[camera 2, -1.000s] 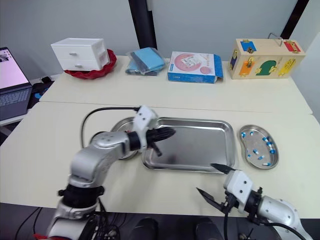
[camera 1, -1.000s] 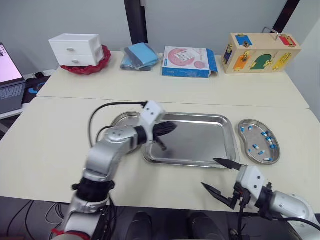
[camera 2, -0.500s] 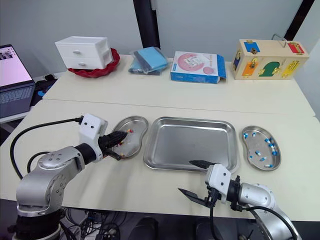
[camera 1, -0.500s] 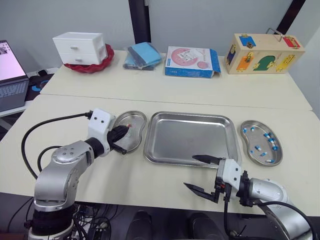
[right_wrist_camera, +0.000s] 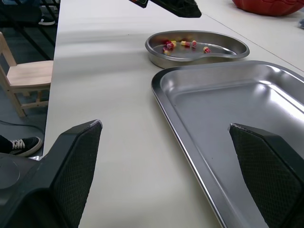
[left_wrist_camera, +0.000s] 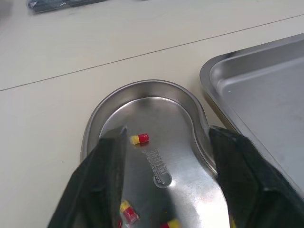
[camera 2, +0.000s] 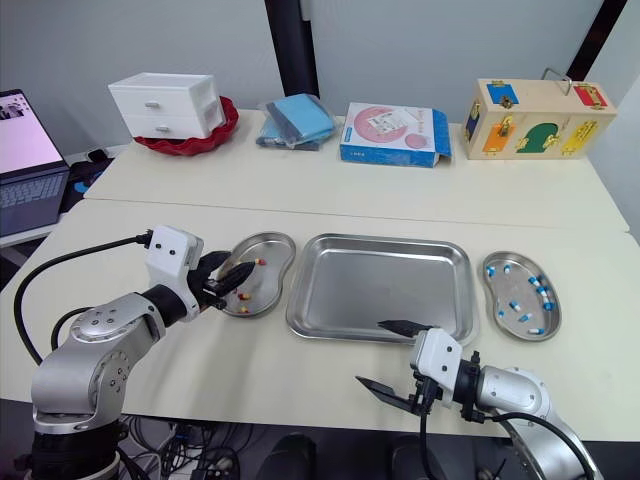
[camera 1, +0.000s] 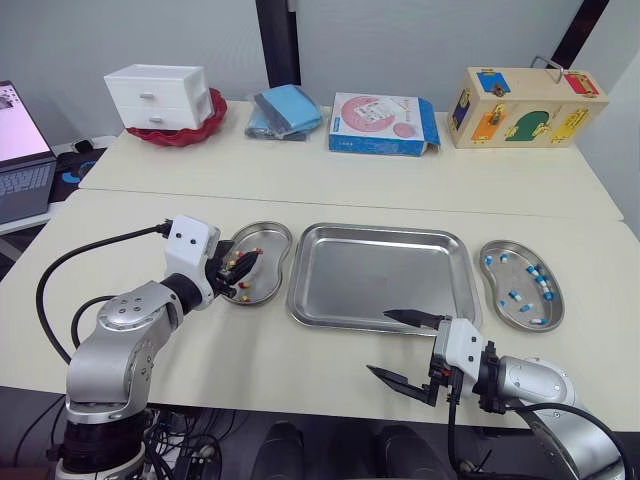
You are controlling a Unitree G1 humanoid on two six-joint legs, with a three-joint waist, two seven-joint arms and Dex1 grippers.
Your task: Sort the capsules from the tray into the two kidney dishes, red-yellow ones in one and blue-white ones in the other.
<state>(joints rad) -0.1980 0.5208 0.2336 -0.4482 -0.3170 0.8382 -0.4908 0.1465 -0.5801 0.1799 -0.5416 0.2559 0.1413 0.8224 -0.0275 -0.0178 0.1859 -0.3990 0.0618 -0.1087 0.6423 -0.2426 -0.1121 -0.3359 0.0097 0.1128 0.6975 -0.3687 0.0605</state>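
My left gripper (camera 1: 238, 272) hangs open just over the left kidney dish (camera 1: 270, 232), with nothing between its fingers. Several red-yellow capsules (left_wrist_camera: 139, 138) lie in that dish (left_wrist_camera: 142, 86). The steel tray (camera 1: 380, 278) in the middle looks bare. To its right, the other kidney dish (camera 1: 497, 248) holds several blue-white capsules (camera 1: 511, 295). My right gripper (camera 1: 380, 343) stands wide open and empty at the table's front edge, just in front of the tray's near rim (right_wrist_camera: 190, 142).
Along the far table stand a white drawer box (camera 1: 155, 95) on a red bowl, blue cloths (camera 1: 285, 110), a pink-and-blue box (camera 1: 382, 124) and a wooden toy box (camera 1: 525, 92). A laptop (camera 1: 15, 140) sits far left. A wooden chair (right_wrist_camera: 23, 80) stands beside the table.
My left gripper moved left from over the tray to the left kidney dish and went from shut to open. The right gripper stayed open.
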